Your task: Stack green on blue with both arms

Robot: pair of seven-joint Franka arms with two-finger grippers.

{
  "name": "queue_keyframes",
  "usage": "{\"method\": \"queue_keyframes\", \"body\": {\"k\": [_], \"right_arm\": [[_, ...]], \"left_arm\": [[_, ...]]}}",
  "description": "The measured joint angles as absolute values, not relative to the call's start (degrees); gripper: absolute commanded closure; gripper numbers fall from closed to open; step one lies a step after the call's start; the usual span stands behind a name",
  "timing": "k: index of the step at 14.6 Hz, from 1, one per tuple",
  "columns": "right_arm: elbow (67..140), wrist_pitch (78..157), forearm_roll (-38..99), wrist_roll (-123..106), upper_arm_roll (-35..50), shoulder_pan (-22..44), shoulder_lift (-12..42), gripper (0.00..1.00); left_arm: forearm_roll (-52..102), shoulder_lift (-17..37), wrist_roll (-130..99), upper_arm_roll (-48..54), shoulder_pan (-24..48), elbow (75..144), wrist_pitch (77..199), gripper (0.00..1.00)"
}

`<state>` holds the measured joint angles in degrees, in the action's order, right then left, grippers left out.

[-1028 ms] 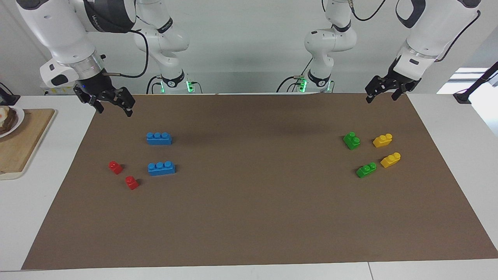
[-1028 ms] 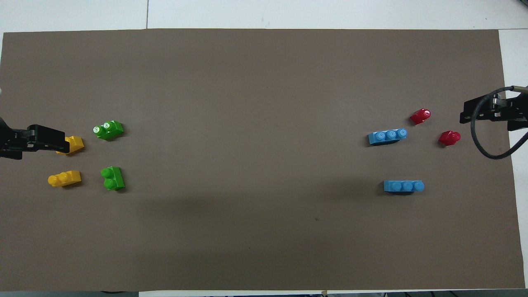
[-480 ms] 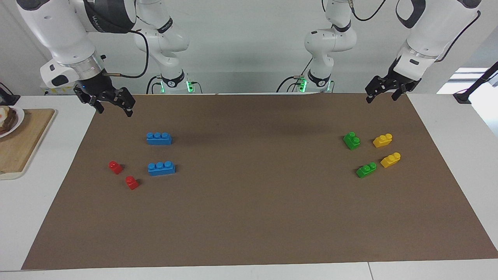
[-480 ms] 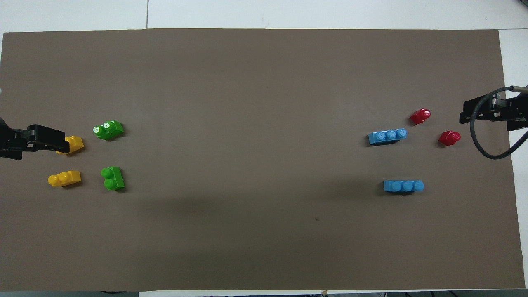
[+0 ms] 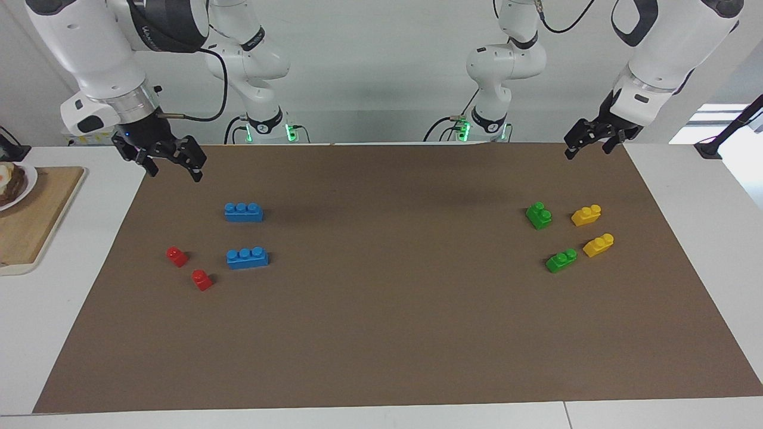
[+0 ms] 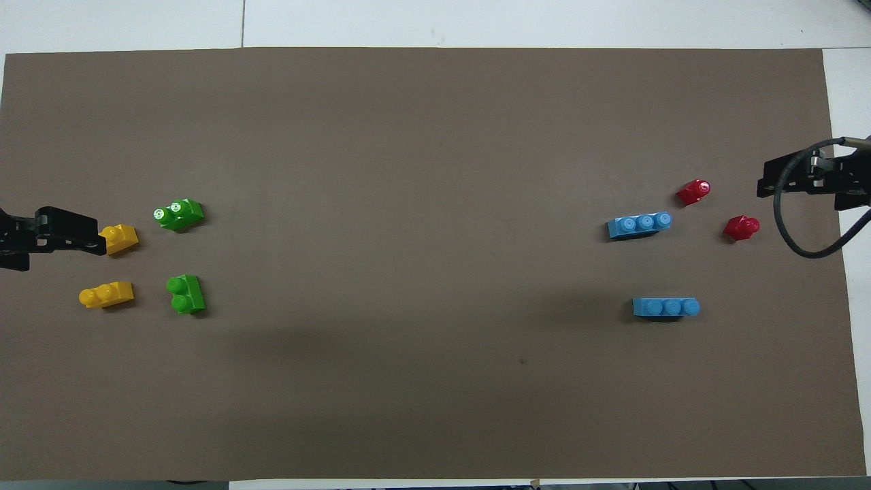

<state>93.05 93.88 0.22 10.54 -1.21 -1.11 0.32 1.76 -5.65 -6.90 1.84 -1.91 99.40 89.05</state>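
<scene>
Two green bricks [image 5: 539, 215] [image 5: 561, 260] lie on the brown mat toward the left arm's end; they also show in the overhead view [image 6: 185, 294] [image 6: 178, 214]. Two blue bricks [image 5: 244, 212] [image 5: 247, 257] lie toward the right arm's end, also in the overhead view [image 6: 665, 307] [image 6: 638, 224]. My left gripper [image 5: 586, 152] hangs open and empty, raised over the mat's edge at its own end [image 6: 81, 235]. My right gripper [image 5: 174, 173] hangs open and empty, raised over the mat's edge at its end [image 6: 782, 182]. Neither touches a brick.
Two yellow bricks [image 5: 586, 215] [image 5: 598, 245] lie beside the green ones. Two small red bricks [image 5: 176, 256] [image 5: 201, 279] lie beside the blue ones. A wooden board [image 5: 36, 220] with a plate [image 5: 15, 185] sits off the mat at the right arm's end.
My left gripper has drawn back a little toward its end of the table, uncovering more of a yellow brick in the overhead view. My right gripper has shifted only slightly. The bricks have not moved.
</scene>
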Motion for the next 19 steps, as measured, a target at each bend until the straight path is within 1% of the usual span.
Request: {"method": "queue_keyframes", "body": {"k": [4, 7, 12, 14, 16, 19], "right_arm": [[93.9, 95.0, 0.2, 22.0, -1.2, -1.2, 1.1, 0.0], [95.1, 95.8, 0.8, 33.4, -1.2, -1.7, 1.6, 0.01], [96.0, 96.3, 9.6, 52.1, -1.3, -4.4, 4.8, 0.01], [96.6, 98.8, 12.3, 57.4, -1.3, -4.9, 6.9, 0.01], [98.6, 103.0, 15.8, 63.2, -1.3, -5.3, 8.6, 0.01], [102.8, 109.6, 18.2, 66.8, -1.3, -5.6, 9.4, 0.01]], "left_arm": [[1.8, -7.8, -7.4, 1.3, -2.1, 108.0, 96.5, 0.0], [1.8, -9.6, -7.5, 1.2, -3.0, 113.5, 99.5, 0.0], [1.8, -11.2, -7.5, 1.6, -3.2, 123.2, 107.0, 0.0], [1.8, -11.3, -7.5, 1.8, -3.2, 125.3, 108.2, 0.0], [1.8, -11.3, -7.5, 1.7, -3.3, 127.9, 109.7, 0.0], [1.8, -11.1, -8.2, 1.5, -3.3, 131.8, 115.0, 0.0]]}}
